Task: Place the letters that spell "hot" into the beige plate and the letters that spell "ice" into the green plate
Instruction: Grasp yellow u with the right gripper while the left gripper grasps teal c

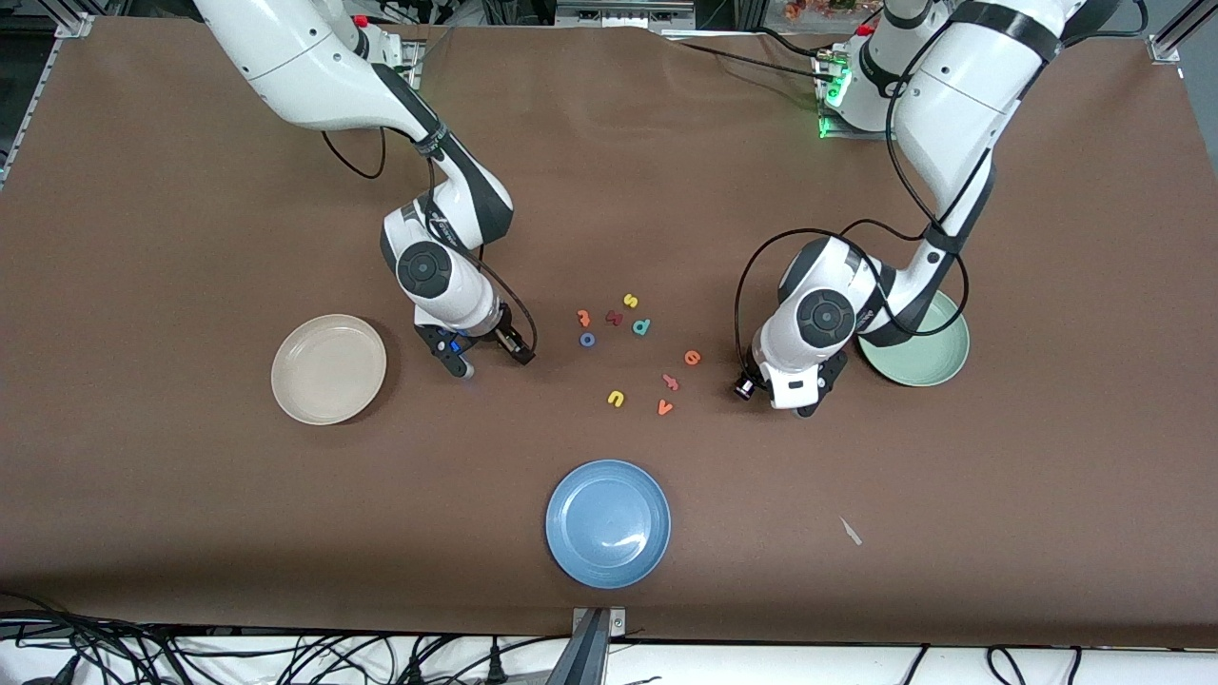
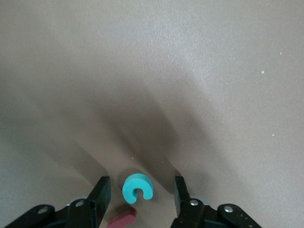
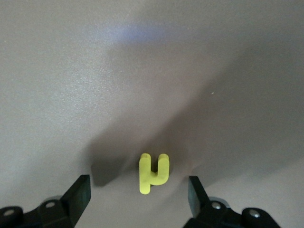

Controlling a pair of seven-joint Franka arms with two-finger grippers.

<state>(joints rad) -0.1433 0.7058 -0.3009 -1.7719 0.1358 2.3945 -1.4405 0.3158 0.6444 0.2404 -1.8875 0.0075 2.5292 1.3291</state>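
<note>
The yellow "h" lies flat on the brown table between the fingers of my right gripper, which is open and apart from it on both sides. In the front view that gripper hangs low beside the empty beige plate. My left gripper is open around the teal "c", not touching it, with the dark red "i" just beside. It is low next to the green plate. The blue "o" and orange "e" lie in the middle cluster.
A blue plate sits nearer the front camera. Other loose letters lie mid-table: yellow "s", teal "p", yellow "u", orange "v", a dark red one. A white scrap lies near the front edge.
</note>
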